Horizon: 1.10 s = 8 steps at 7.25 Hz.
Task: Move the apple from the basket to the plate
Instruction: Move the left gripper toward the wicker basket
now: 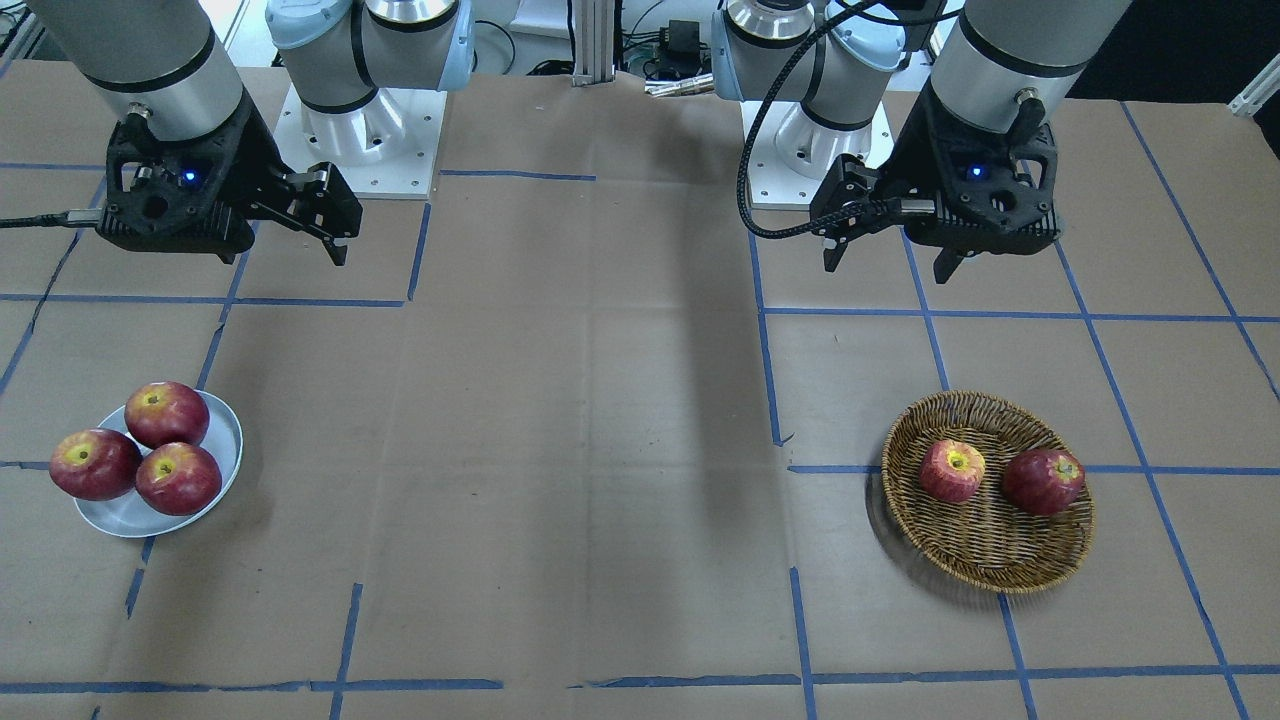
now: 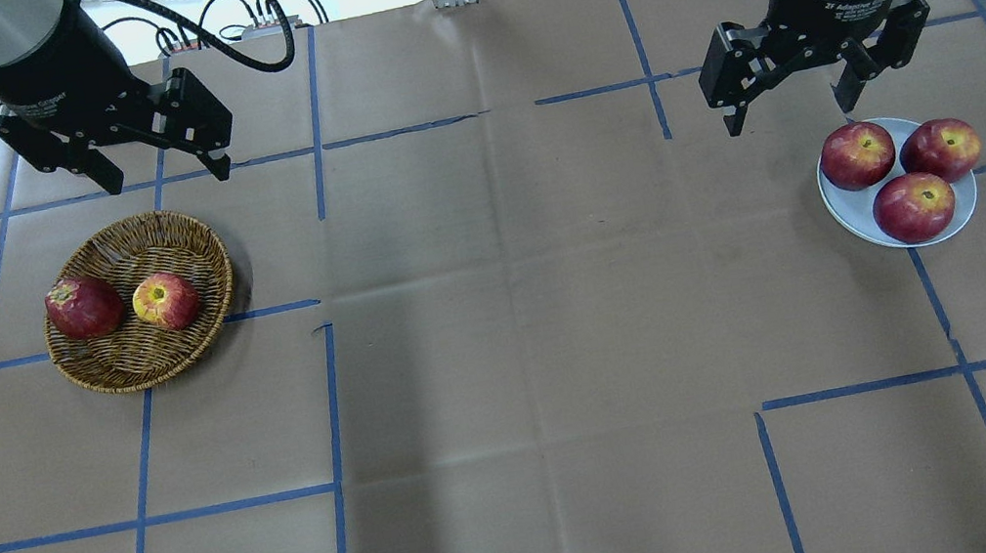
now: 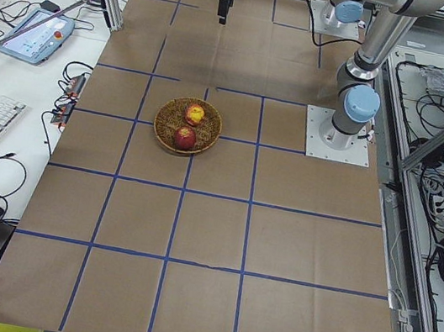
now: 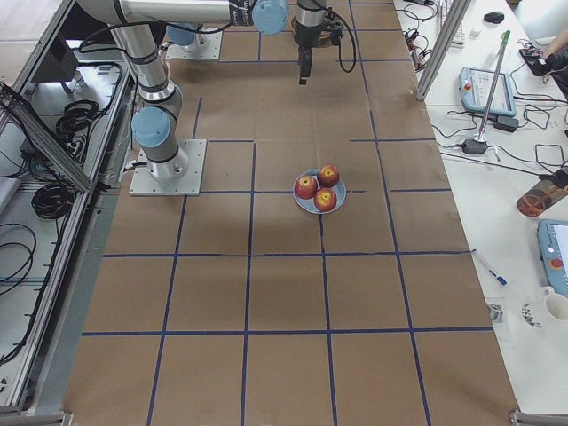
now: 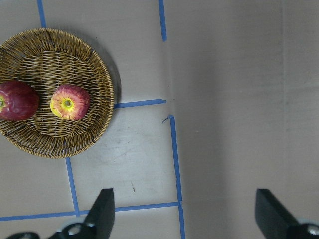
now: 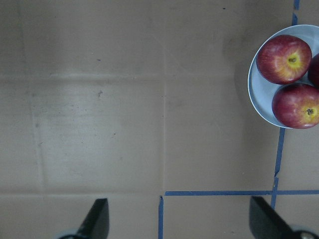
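The paler pinkish-red apple (image 2: 166, 302) with a yellow stem patch lies in the wicker basket (image 2: 149, 228) beside a darker red apple (image 2: 83, 307). It also shows in the left wrist view (image 5: 70, 102) and in the front view (image 1: 952, 470). The pale plate (image 2: 847, 212) holds three red apples on the robot's right side. My left gripper (image 2: 169, 177) is open and empty, in the air just behind the basket. My right gripper (image 2: 789, 116) is open and empty, just behind and left of the plate.
Brown paper with blue tape lines covers the table. The basket (image 1: 985, 560) and plate (image 1: 125, 515) sit far apart at opposite sides. The arm bases (image 1: 360, 140) stand at the table's back edge. Keyboards, cables and controllers lie on side desks off the table.
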{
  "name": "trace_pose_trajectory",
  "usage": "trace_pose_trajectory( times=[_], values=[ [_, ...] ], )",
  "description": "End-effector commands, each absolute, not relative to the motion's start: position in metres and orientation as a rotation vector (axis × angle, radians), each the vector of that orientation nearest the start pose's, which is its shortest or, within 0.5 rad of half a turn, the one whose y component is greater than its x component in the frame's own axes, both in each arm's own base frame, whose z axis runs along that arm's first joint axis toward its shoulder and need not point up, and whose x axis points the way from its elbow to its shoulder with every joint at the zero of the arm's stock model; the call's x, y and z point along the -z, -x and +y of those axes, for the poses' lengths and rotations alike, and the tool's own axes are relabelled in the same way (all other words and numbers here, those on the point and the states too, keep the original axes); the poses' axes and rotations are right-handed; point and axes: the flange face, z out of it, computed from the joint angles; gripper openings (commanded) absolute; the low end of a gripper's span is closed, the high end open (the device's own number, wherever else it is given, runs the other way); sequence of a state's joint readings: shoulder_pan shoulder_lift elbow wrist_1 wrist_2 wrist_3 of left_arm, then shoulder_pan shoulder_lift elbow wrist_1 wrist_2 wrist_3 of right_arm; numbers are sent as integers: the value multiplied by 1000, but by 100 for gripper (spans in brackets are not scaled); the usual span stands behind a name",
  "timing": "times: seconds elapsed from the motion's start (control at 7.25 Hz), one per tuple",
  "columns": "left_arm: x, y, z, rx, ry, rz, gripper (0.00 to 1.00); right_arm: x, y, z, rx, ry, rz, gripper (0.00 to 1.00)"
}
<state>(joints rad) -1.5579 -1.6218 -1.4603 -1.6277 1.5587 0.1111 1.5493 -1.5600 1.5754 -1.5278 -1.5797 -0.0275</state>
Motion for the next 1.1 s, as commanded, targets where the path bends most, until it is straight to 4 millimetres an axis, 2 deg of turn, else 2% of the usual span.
trace_pose_trajectory(
  times=[0.0,0.97],
  values=[
    [-507,128,-514,-14,-159,3144,99,-476,-122,-493,-92,10,3148,100],
    [-503,129,-510,-28,-198,3144,99,-476,-122,-493,-92,10,3148,100]
  ],
)
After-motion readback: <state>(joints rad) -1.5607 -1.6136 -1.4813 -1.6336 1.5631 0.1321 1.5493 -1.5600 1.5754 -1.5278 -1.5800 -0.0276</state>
